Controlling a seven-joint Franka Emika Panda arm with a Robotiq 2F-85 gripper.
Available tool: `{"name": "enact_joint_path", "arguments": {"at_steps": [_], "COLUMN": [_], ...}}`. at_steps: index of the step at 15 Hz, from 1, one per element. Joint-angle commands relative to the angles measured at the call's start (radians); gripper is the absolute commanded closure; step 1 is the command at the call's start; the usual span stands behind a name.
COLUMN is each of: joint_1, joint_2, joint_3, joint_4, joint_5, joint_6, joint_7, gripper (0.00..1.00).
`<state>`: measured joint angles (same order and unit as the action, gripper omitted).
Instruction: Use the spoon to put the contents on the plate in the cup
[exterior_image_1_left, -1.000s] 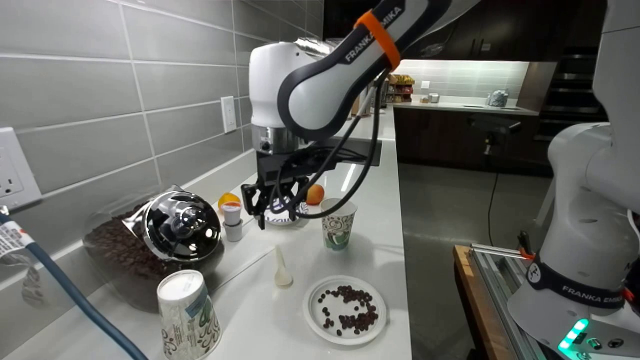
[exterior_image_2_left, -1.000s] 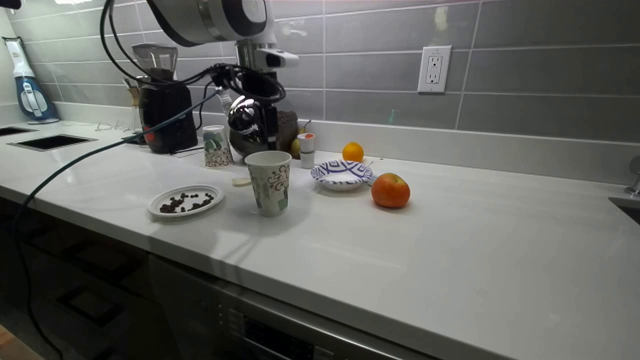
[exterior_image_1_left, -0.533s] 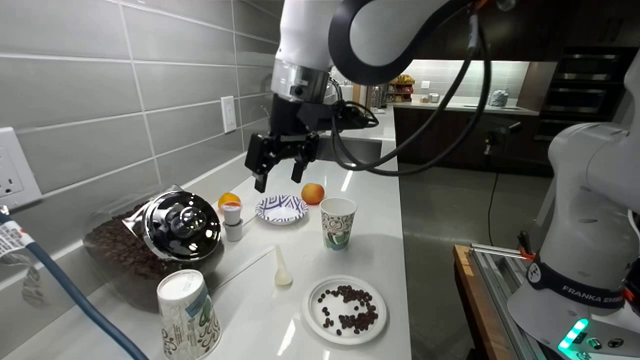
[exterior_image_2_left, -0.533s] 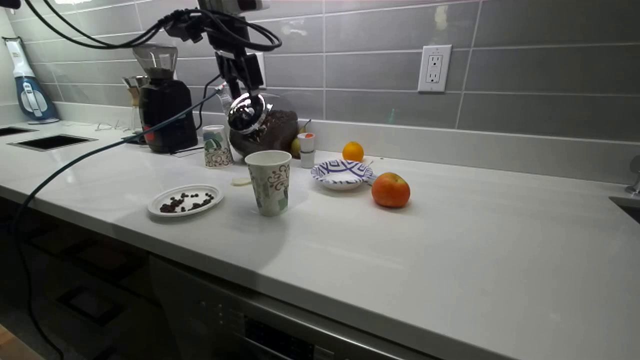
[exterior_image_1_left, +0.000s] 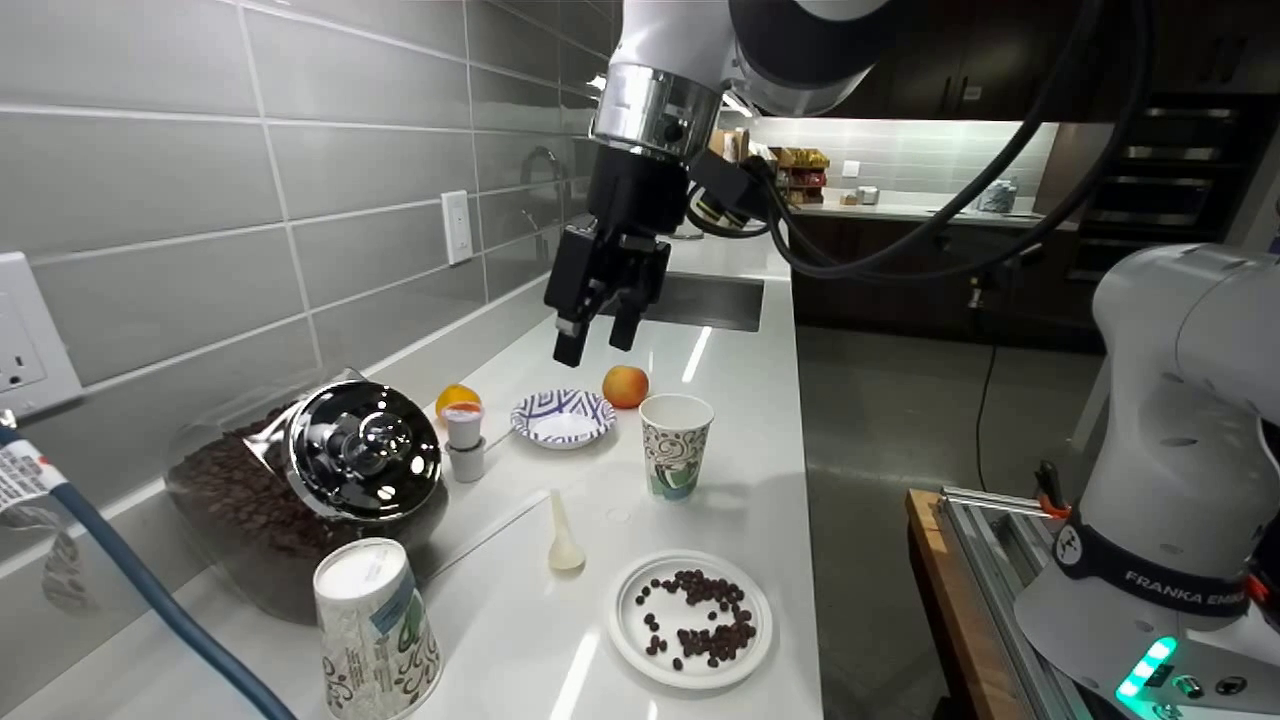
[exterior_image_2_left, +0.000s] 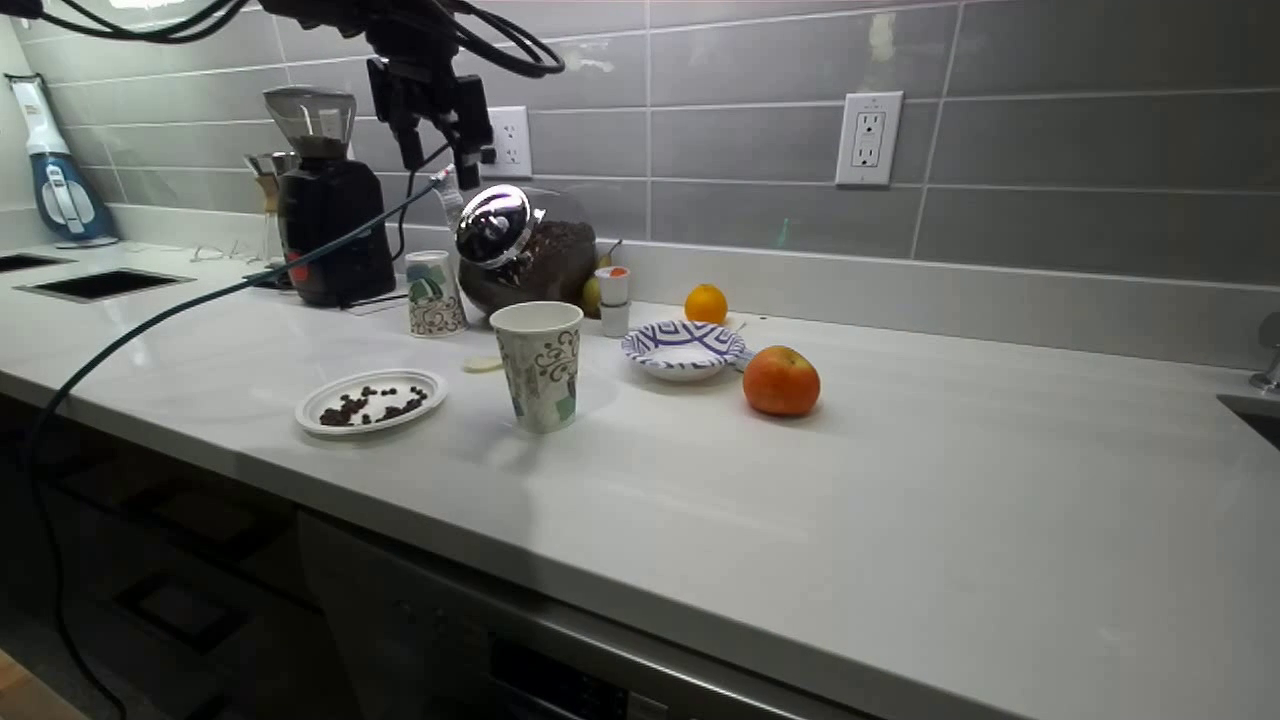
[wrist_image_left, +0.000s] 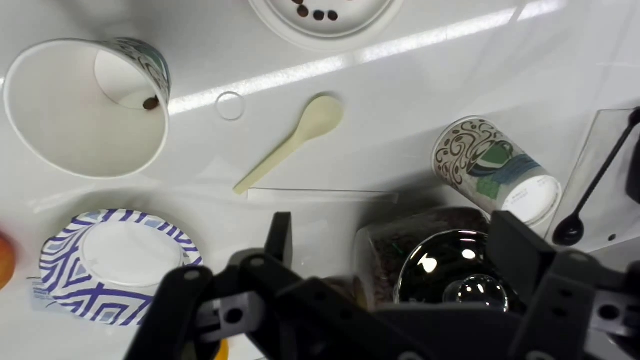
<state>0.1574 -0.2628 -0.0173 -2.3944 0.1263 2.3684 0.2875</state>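
A pale cream spoon (exterior_image_1_left: 565, 545) lies flat on the counter, its bowl toward the white plate (exterior_image_1_left: 683, 617). Dark brown contents (exterior_image_1_left: 738, 632) are scattered over that plate, which the wrist view only partly shows. Upright beside them stands the patterned paper cup (exterior_image_2_left: 540, 370); looking into the cup (wrist_image_left: 85, 110) from the wrist, I see a dark bit (wrist_image_left: 151, 103) at its bottom. My gripper (exterior_image_1_left: 597, 342) hangs well above the counter, tilted, with its jaws wide apart. In the wrist view nothing sits between its fingers (wrist_image_left: 282, 237); the spoon (wrist_image_left: 320, 117) lies apart from them.
An upside-down cup (exterior_image_1_left: 375, 620) and a glass jar with a chrome lid (exterior_image_1_left: 370, 450) stand along the wall side. Small stacked containers (exterior_image_1_left: 464, 440), a blue-patterned bowl (exterior_image_2_left: 683, 355), an apple (exterior_image_2_left: 781, 380) and an orange (exterior_image_2_left: 706, 304) lie farther along. A blue cable (exterior_image_1_left: 150, 590) crosses the front.
My gripper has risen from low over the counter and tilted, moving right and up in one view, left and up in another. Spoon, plate and cup have stayed put.
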Motion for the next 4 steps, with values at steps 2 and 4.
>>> {"name": "enact_joint_path", "arguments": {"at_steps": [2,4], "joint_1": [-0.039,-0.039], "joint_2": [0.0,0.0], "joint_3": [0.038,0.038], "joint_4": [-0.001,-0.002], "joint_5": [0.015,0.015], "joint_6": [-0.004,-0.004], "joint_7": [-0.012,-0.013], "gripper": [0.0,0.0]}}
